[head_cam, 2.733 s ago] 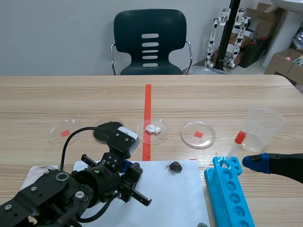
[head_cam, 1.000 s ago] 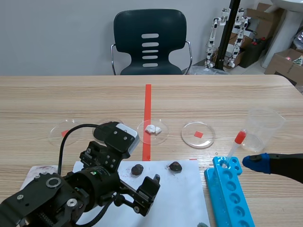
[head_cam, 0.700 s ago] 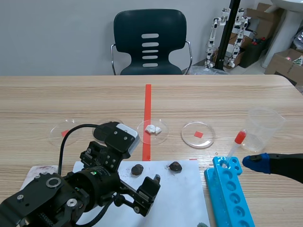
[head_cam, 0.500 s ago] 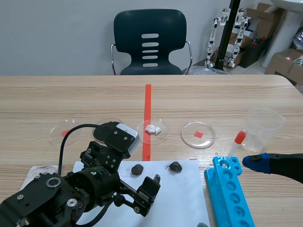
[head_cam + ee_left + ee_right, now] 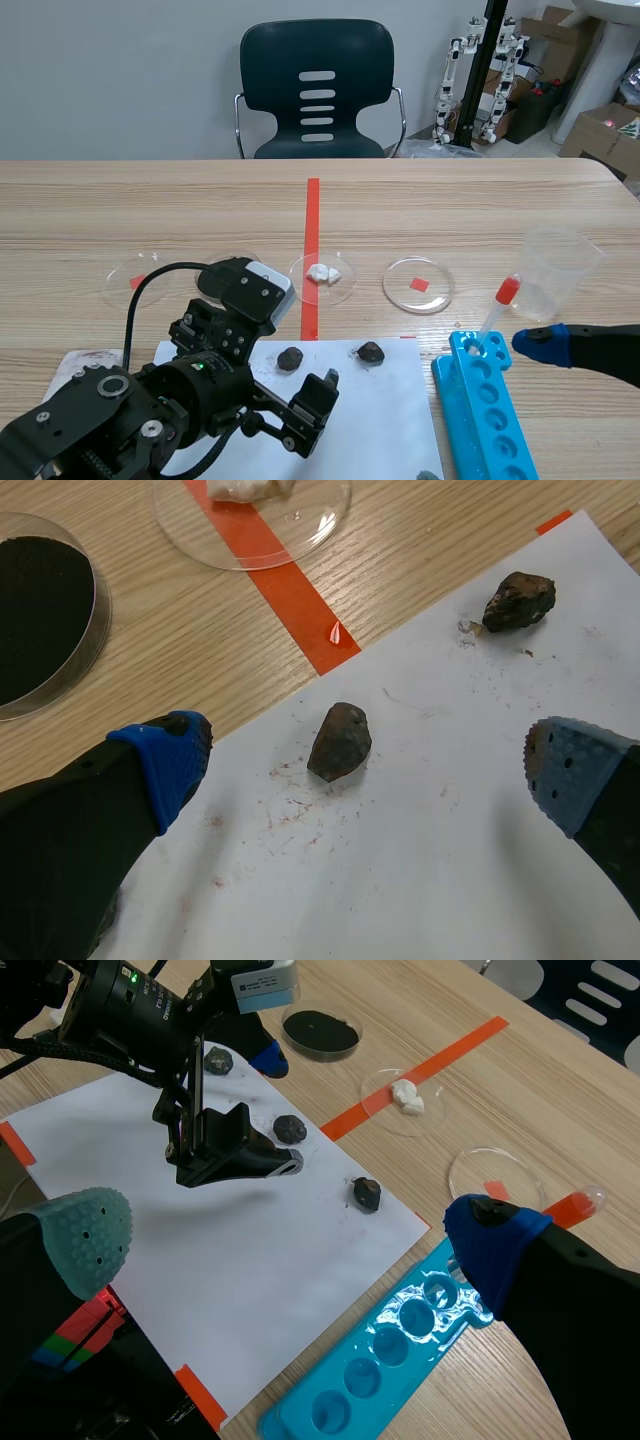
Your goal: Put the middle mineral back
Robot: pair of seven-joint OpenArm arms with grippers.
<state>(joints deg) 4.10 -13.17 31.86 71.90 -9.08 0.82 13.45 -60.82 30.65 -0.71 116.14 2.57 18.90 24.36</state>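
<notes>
Middle mineral, a dark brown lump, lies loose on the white paper sheet, close to the sheet's far edge, w/ nothing touching it. L end effector hangs over the sheet w/ fingers spread wide and nothing held. The mineral sits on the paper roughly btwn and just ahead of the two dotted pads, clear of both.

2nd mineral, darker & rougher, is also on the sheet by the far edge, more toward the sheet's right side and well apart from the middle one. 3rd mineral sits near the sheet's far left corner, next to the L arm.

R end effector is likewise spread apart & empty, off the sheet's right side. Blue tube rack lies on the surface just right of the sheet; a red-capped dropper leans in its far end.

On the surface past the sheet's far edge:
- dish of black powder
- dish w/ white lump
- dish w/ red mark under it

Clear beaker stands beyond the sheet's far right corner.
</notes>
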